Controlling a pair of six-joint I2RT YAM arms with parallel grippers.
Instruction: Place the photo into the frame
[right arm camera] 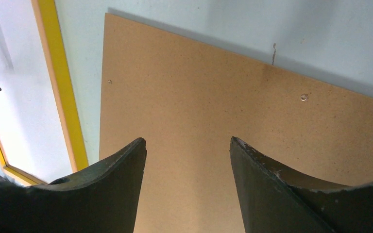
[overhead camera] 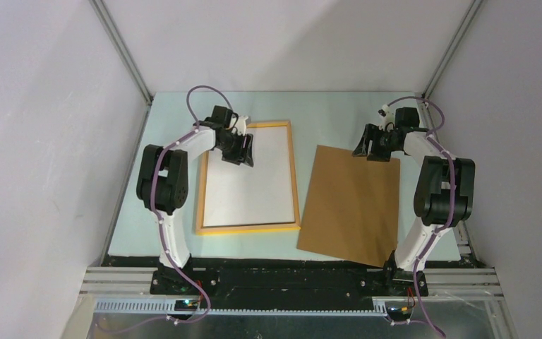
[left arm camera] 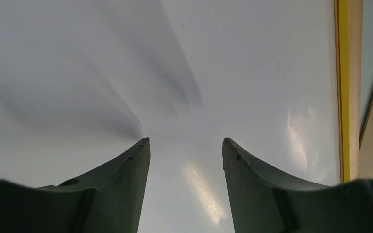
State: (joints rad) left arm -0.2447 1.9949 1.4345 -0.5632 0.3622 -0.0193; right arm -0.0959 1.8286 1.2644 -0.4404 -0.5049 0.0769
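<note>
The yellow-orange frame (overhead camera: pixel 295 176) lies flat on the table, left of centre. A plain white glossy sheet (overhead camera: pixel 250 187) fills its inside. No flower print shows anywhere, so I cannot tell whether this sheet is the photo face down. My left gripper (overhead camera: pixel 247 152) is open and empty, low over the sheet's far part. In the left wrist view its fingertips (left arm camera: pixel 185 141) frame bare white sheet (left arm camera: pixel 247 73), with the frame's rail (left arm camera: pixel 342 97) at the right. My right gripper (overhead camera: pixel 372 150) is open and empty over the far edge of the brown backing board (overhead camera: pixel 353 205).
The brown backing board (right arm camera: pixel 199 97) lies flat just right of the frame (right arm camera: pixel 63 87), and its near corner reaches the table's front edge. Grey walls close in the table on the left, back and right. The mat (overhead camera: pixel 324 113) is pale green.
</note>
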